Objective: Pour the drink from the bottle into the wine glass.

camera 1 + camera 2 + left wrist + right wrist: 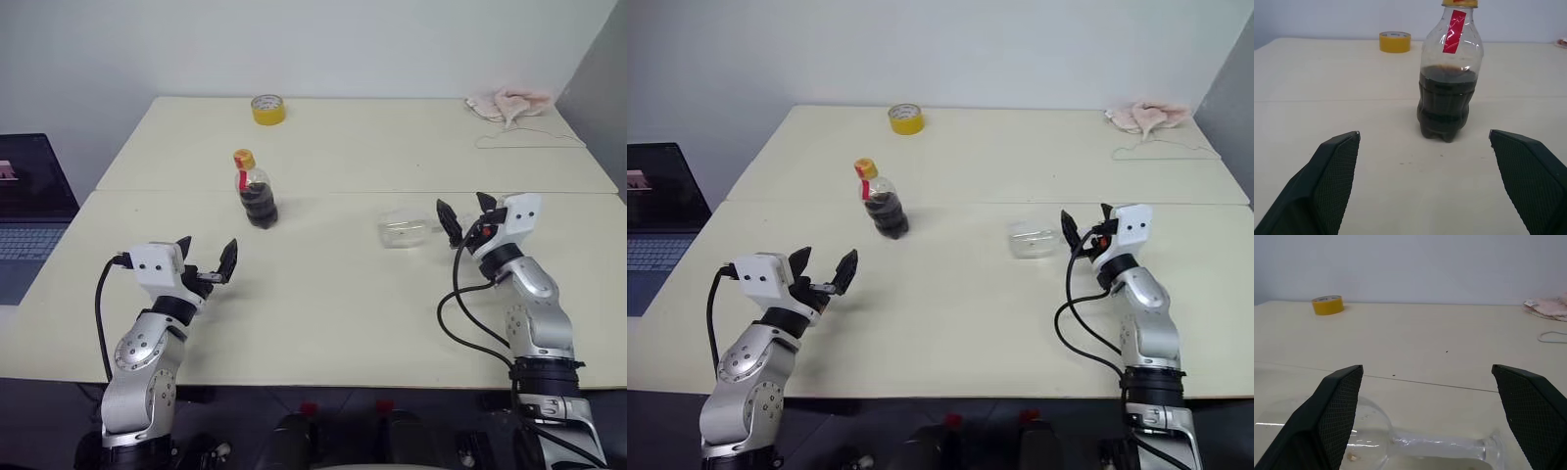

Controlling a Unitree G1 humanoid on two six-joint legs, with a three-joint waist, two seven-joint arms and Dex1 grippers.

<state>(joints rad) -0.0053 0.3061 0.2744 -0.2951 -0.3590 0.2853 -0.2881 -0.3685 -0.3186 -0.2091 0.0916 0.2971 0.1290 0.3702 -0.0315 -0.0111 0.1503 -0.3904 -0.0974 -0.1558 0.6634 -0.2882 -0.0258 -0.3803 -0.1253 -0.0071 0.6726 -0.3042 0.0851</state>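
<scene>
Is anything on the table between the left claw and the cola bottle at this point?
Nothing visible. The left claw is open, with bare table between it and the upright bottle. The wine glass lies on its side, off toward the right claw, out of that path.

- You see a yellow tape roll (267,109) at the table's (333,313) far edge.
- A pink cloth (508,102) and a thin white cord (529,140) lie at the far right corner.
- A laptop (29,211) stands left of the table.

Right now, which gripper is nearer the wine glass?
Right. The right gripper is open just beside the wine glass, which lies on its side. The left gripper, also open, sits across the table, facing the cola bottle.
</scene>
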